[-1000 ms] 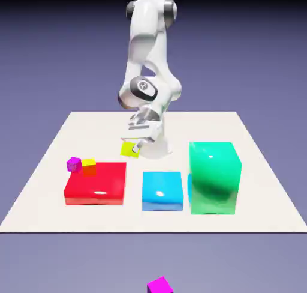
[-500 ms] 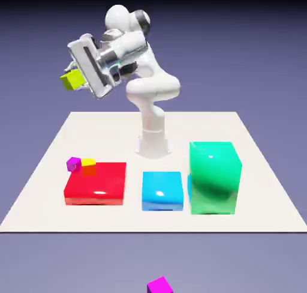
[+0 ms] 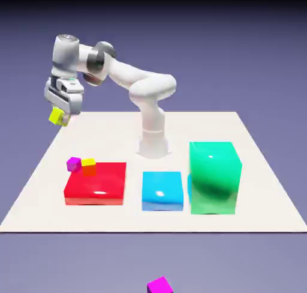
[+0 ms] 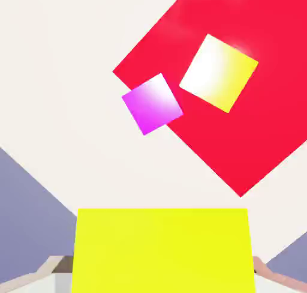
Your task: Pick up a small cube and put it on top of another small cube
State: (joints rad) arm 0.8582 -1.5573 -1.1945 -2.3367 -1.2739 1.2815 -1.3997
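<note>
My gripper (image 3: 60, 116) hangs high over the table's far corner at the exterior view's left, shut on the small cube (image 3: 57, 116), a tiny lime-yellow one. In the hand view this small cube (image 4: 162, 250) fills the bottom middle, with the grey fingertips (image 4: 55, 266) just showing at its sides. Below it sit a small purple cube (image 4: 152, 103) on the table and a small yellow cube with orange sides (image 4: 218, 72) on a corner of the red block (image 4: 240, 135). The exterior view shows the purple cube (image 3: 73, 163) and the yellow cube (image 3: 89, 164) close side by side.
The flat red block (image 3: 96, 184) lies at the table's (image 3: 258, 166) front left in the exterior view. A blue block (image 3: 162, 190) and a tall green block (image 3: 214, 176) stand to its right. Another purple cube (image 3: 159, 285) lies off the table, in front.
The arm has swung from near its base up and across to the exterior view's left, carrying the lime-yellow cube with it. The other cubes and blocks have not moved.
</note>
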